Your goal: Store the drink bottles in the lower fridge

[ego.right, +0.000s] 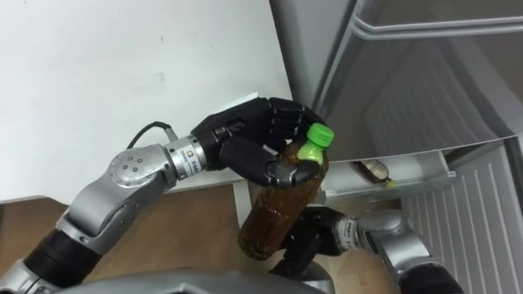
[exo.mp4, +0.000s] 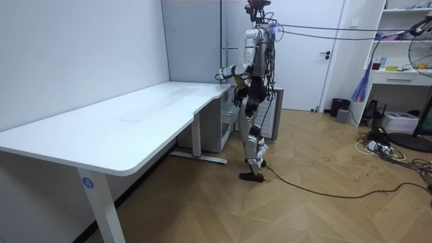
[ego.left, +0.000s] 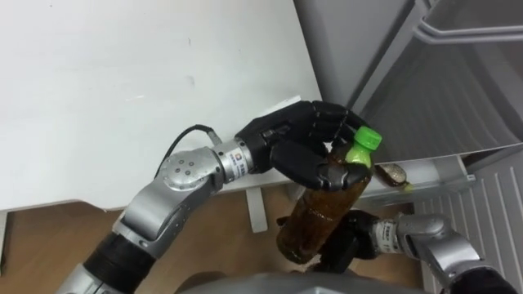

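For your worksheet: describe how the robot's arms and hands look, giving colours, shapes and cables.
Both arms are silver-grey with rounded joint housings, black further up. The left robot hand is glossy black; a thin black cable loops above its silver wrist, which bears a small label. The right robot hand is black too, on a silver wrist.

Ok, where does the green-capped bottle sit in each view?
Left eye view: the bottle is lower centre-right, left hand round its neck, right hand at its base.
Right eye view: the bottle is lower centre, same grip.
Room view: the bottle is a small speck at the robot's waist, upper centre.
Shared landmark: the white table on the robot's left.
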Controlling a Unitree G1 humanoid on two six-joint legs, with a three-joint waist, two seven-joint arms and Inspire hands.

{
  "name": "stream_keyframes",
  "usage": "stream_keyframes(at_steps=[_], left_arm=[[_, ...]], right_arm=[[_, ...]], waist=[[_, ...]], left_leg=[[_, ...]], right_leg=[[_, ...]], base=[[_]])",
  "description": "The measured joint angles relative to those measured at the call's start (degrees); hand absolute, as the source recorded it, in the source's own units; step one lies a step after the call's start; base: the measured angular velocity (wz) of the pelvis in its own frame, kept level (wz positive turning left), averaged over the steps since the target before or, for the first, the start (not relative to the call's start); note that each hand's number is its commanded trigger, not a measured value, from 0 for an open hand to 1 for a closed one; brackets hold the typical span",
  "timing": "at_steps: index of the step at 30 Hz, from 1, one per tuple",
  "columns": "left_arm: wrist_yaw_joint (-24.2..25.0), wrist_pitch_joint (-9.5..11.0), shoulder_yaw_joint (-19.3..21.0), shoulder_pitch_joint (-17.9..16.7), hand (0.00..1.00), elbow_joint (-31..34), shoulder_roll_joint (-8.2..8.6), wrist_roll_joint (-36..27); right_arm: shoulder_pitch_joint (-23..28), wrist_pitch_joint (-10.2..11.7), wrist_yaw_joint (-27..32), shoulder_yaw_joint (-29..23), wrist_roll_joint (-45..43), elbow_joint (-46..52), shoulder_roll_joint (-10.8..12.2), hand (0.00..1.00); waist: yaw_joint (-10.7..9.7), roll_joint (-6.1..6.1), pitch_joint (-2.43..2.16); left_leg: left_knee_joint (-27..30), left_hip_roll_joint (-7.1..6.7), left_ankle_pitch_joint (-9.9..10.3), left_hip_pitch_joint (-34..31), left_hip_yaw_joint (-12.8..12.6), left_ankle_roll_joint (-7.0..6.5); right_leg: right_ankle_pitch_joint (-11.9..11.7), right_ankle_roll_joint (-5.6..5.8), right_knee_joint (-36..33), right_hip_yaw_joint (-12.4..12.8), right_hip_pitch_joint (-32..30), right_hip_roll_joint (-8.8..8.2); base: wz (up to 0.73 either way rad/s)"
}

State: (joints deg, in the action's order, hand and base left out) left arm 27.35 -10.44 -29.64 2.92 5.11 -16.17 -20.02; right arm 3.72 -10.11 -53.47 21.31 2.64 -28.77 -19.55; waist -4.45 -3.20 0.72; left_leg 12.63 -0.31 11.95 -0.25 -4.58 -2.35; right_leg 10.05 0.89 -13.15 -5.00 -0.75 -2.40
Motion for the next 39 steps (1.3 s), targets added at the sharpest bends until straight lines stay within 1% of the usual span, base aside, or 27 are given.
stream_keyframes(at_steps=[5,8,9,10,14,16,19,21,22,26,29,32,33,34,39], left_arm=[[0.34,0.12,0.0,0.01,1.0,-0.59,-0.03,0.6],[0.34,0.73,0.0,0.02,1.0,-0.59,-0.05,0.84],[0.35,1.22,0.01,0.03,1.0,-0.59,-0.06,1.27],[0.39,1.76,0.02,0.12,1.0,-0.58,-0.06,2.08],[0.39,1.97,0.0,0.18,1.0,-0.64,-0.12,2.24],[0.17,2.15,-0.45,0.17,1.0,-0.96,-0.14,2.23],[-1.05,2.54,-1.63,0.19,1.0,-1.88,-0.17,2.15],[-1.8,2.89,-2.06,0.21,1.0,-3.09,-0.17,2.13],[-1.93,3.07,-2.3,0.21,1.0,-3.73,-0.16,2.13],[-1.91,3.36,-2.26,0.2,1.0,-4.68,-0.16,2.13],[-1.89,3.84,-2.01,0.22,1.0,-4.68,-0.16,2.12],[-1.89,3.88,-1.46,0.38,1.0,-4.67,-0.15,2.01],[-1.9,3.88,-1.18,0.4,1.0,-4.65,-0.09,2.01],[-1.91,3.88,-0.84,0.44,1.0,-4.64,-0.05,2.01],[-2.26,3.89,-0.31,0.55,1.0,-4.52,-0.06,2.07]], right_arm=[[0.09,0.01,-1.92,-0.02,0.81,3.2,-0.02,0.0],[0.11,0.0,-2.47,0.0,3.19,4.31,-0.07,0.0],[0.11,0.01,-2.5,-0.01,4.55,4.71,-0.14,0.0],[0.15,0.01,-2.51,0.01,5.39,4.91,-0.23,0.0],[0.41,0.01,-2.54,0.04,7.68,4.87,-0.4,0.0],[0.76,0.01,-2.48,0.12,10.28,4.8,-0.46,0.0],[1.41,-0.05,-1.16,1.35,13.34,4.67,-1.02,0.0],[1.48,-0.35,-0.44,2.31,13.85,4.67,-1.48,0.0],[1.56,-0.64,-0.28,2.3,13.85,4.71,-1.47,0.0],[1.56,-0.67,-0.31,2.26,14.06,4.88,-1.27,0.0],[1.56,-0.68,-0.3,2.25,16.07,4.89,-0.72,0.0],[1.56,-0.69,0.23,2.24,18.71,4.9,-0.47,0.0],[1.56,-0.73,0.38,2.25,19.85,4.9,-0.48,0.27],[1.56,-0.73,0.43,2.26,20.62,4.9,-0.38,1.0],[1.57,-0.73,0.99,2.61,24.52,4.93,-0.1,1.0]], waist=[[-0.03,0.0,0.02],[0.06,0.01,0.06],[0.02,-0.01,0.07],[0.02,-0.01,0.07],[-0.02,0.0,0.06],[-0.06,0.01,0.06],[-0.18,0.0,0.06],[-0.32,0.06,0.12],[-0.35,0.18,0.19],[-0.53,0.18,0.21],[-0.38,0.23,0.18],[-0.27,0.26,0.16],[-0.27,0.24,0.15],[-0.16,0.21,0.14],[-0.09,0.12,0.08]], left_leg=[[-0.03,0.01,0.02,-0.01,0.0,0.03],[-0.04,0.02,0.03,-0.17,0.04,0.03],[-0.04,0.02,0.03,-0.21,0.06,0.04],[-0.04,0.03,0.04,-0.22,0.07,0.05],[0.02,0.04,0.07,-0.21,0.17,0.08],[0.02,0.06,0.07,-0.03,0.19,0.09],[0.01,0.08,0.09,0.22,0.07,0.1],[-0.05,0.12,0.21,0.74,0.05,0.09],[0.0,0.16,0.38,0.91,0.01,0.13],[0.06,0.22,0.39,0.78,0.0,0.15],[0.0,0.31,0.42,0.79,-0.16,0.2],[-0.12,0.5,0.46,0.8,-0.2,0.28],[-0.22,0.5,0.45,0.84,-0.22,0.28],[-0.24,0.5,0.45,0.85,-0.21,0.28],[-0.27,0.47,0.45,0.98,-0.2,0.28]], right_leg=[[0.0,0.0,0.04,0.15,-0.01,0.07],[0.0,0.0,0.05,0.14,-0.13,0.1],[0.0,0.0,0.05,0.15,-0.21,0.11],[0.0,0.0,0.06,0.13,-0.23,0.11],[-0.01,-0.01,0.23,0.13,-0.08,0.15],[-0.01,-0.01,0.3,0.06,0.15,0.15],[-0.01,-0.01,0.34,0.07,0.35,0.14],[-0.01,-0.01,0.35,0.07,0.86,0.17],[-0.01,-0.01,0.34,0.07,1.03,0.2],[-0.01,-0.01,0.27,-0.09,0.88,0.2],[-0.01,-0.01,0.18,0.04,0.6,0.32],[0.0,-0.01,-0.67,0.12,0.02,0.52],[0.0,-0.01,-0.68,0.14,-0.03,0.53],[0.0,-0.01,-0.68,0.15,-0.03,0.53],[0.0,-0.01,-0.68,0.06,0.06,0.5]], base=[[0.0],[0.0],[0.0],[0.0],[0.0],[0.0],[0.0],[-0.02],[-0.04],[-0.01],[-0.03],[-0.07],[-0.05],[-0.05],[0.0]])
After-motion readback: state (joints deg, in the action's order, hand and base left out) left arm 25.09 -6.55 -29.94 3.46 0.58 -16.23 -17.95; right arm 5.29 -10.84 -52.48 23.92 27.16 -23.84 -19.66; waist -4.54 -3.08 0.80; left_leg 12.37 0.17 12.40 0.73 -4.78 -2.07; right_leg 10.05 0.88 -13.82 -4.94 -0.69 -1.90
